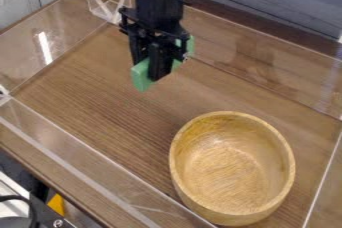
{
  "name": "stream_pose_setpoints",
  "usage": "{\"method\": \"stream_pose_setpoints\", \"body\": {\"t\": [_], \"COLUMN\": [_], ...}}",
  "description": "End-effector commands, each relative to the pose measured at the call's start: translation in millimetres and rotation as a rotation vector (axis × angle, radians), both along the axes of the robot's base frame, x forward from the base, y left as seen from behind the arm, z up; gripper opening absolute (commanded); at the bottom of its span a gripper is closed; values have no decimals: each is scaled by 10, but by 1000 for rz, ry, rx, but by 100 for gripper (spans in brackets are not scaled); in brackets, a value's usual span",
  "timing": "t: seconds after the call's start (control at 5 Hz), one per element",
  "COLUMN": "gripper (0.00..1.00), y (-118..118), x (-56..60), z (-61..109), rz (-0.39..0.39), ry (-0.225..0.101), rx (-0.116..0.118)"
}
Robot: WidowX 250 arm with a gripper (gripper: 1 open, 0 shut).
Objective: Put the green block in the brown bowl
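Note:
My gripper (154, 70) points straight down from the black arm at the upper middle of the camera view and is shut on the green block (142, 75). The block hangs in the air above the wooden tabletop, its lower end showing below the black fingers (163, 60), its middle hidden between them and its far end showing at the right behind them. The brown bowl (231, 205) sits on the table at the lower right, light wood with a thick rim and nothing inside it. The gripper is up and to the left of the bowl, well apart from its rim.
Clear acrylic walls (80, 177) ring the wooden table (94, 107) along the front and left edges. A clear plastic piece (104, 7) stands at the back left behind the arm.

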State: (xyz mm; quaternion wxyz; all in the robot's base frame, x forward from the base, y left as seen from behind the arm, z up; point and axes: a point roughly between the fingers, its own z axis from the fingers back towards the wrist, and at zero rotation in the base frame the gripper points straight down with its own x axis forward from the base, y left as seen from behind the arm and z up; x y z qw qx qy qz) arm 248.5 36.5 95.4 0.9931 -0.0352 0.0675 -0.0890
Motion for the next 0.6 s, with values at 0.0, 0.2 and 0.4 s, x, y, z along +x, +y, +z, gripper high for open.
{"method": "stream_pose_setpoints", "body": {"t": [0.0,0.2,0.4], "gripper": [0,0,0], "y": [48,58,107], "x": [74,114,69], "z": [87,34,-87], "rz": [-5,-13,15], "ry": [-58,-55,-55], "rx": [16,21,27]}}
